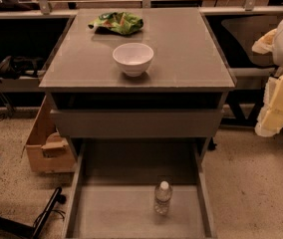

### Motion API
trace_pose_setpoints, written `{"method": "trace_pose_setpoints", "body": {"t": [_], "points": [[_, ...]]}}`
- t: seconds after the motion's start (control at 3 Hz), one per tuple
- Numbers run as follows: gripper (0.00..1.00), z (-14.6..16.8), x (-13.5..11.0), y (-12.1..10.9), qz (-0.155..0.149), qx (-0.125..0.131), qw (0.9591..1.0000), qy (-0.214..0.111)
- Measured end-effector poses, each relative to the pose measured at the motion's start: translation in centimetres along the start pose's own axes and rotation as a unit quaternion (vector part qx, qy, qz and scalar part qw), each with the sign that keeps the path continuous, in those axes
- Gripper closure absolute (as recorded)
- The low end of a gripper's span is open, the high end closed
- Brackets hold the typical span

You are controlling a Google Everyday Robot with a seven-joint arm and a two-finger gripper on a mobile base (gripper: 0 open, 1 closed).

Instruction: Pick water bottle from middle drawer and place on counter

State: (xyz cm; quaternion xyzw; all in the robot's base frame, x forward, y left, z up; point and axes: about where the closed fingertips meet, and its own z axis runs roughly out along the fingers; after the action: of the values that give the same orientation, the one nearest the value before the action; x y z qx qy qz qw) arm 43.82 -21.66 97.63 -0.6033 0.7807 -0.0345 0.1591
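Note:
The water bottle [163,197], clear with a white cap, stands upright on the floor of the open middle drawer [106,213], a little right of its centre. The counter [186,54] is the grey-brown cabinet top above it. My gripper [277,103], with pale yellow parts below a white arm segment, hangs at the right edge of the view. It is beside the cabinet well over counter height, well above and to the right of the bottle, and touches nothing.
A white bowl [133,59] sits near the counter's front middle, with a green snack bag [117,22] behind it. A shallower drawer [136,123] juts out above the middle one. A cardboard box [44,143] stands on the floor to the left.

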Motion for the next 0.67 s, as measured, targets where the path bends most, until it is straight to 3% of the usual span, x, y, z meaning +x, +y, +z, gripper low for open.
{"method": "trace_pose_setpoints", "body": {"t": [0.33, 0.67], "points": [[0.00, 0.0, 0.0, 0.0, 0.000, 0.000, 1.0000, 0.000], [0.00, 1.2, 0.8, 0.7, 0.011, -0.012, 0.9991, -0.038]]}}
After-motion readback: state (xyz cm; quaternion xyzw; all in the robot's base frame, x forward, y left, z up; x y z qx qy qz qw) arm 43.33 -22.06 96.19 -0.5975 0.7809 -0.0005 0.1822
